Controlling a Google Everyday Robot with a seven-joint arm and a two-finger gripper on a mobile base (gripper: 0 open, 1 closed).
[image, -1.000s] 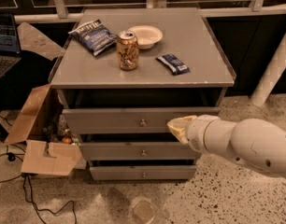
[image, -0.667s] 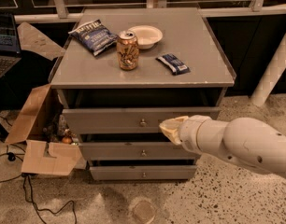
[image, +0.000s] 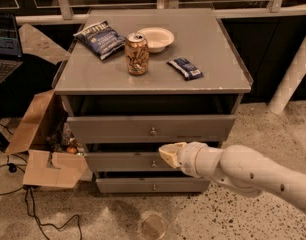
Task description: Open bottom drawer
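The grey cabinet has three drawers. The bottom drawer is the slimmest front, near the floor, with a small round metal knob. Its front sits about level with the other fronts. My gripper comes in from the right on a white arm, in front of the middle drawer, just right of that drawer's knob and above the bottom drawer's knob. It holds nothing that I can see.
On the cabinet top are a chip bag, a soda can, a white bowl and a dark snack bar. An open cardboard box and cables lie left. A round floor mark lies in front.
My gripper has moved left and down, from in front of the top drawer to the middle drawer front near its knob. The drawers have not moved.
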